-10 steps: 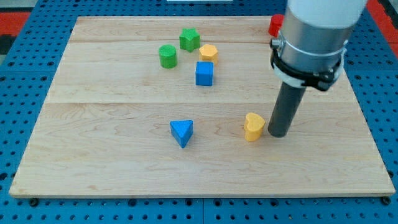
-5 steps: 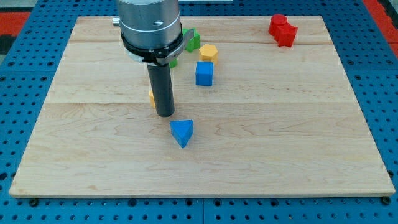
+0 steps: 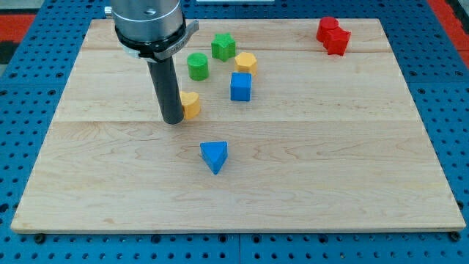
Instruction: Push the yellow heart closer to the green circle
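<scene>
The yellow heart [image 3: 190, 105] lies on the wooden board, a short way below the green circle [image 3: 197, 66], which is a short green cylinder in the upper middle. My tip [image 3: 173, 121] is on the board against the heart's left side, slightly below it. The rod rises up to the arm body at the view's top left. The heart's left edge is partly hidden by the rod.
A green star-like block [image 3: 223, 47], a yellow hexagon [image 3: 246, 62] and a blue cube [image 3: 240, 86] stand right of the green circle. A blue triangle [image 3: 214, 155] lies below the heart. Two red blocks [image 3: 333, 34] sit at the top right corner.
The heart has gone from the board's lower right to just under the green circle. My tip moved left with it and now stands on its left side.
</scene>
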Available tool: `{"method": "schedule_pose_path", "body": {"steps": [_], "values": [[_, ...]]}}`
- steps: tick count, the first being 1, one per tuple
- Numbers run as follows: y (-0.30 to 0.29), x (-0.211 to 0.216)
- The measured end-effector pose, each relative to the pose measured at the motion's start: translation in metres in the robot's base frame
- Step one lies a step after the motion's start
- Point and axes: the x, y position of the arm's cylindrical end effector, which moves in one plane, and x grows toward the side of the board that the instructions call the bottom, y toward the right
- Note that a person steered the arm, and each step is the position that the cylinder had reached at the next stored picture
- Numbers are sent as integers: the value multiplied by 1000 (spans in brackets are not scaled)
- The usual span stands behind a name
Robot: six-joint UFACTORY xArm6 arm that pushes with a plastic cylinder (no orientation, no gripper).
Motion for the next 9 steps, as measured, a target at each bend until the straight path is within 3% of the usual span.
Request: {"method": "schedule_pose_path", "body": {"steps": [2, 5, 8, 9], "values": [[0, -16], [26, -2], [27, -35], [28, -17]]}}
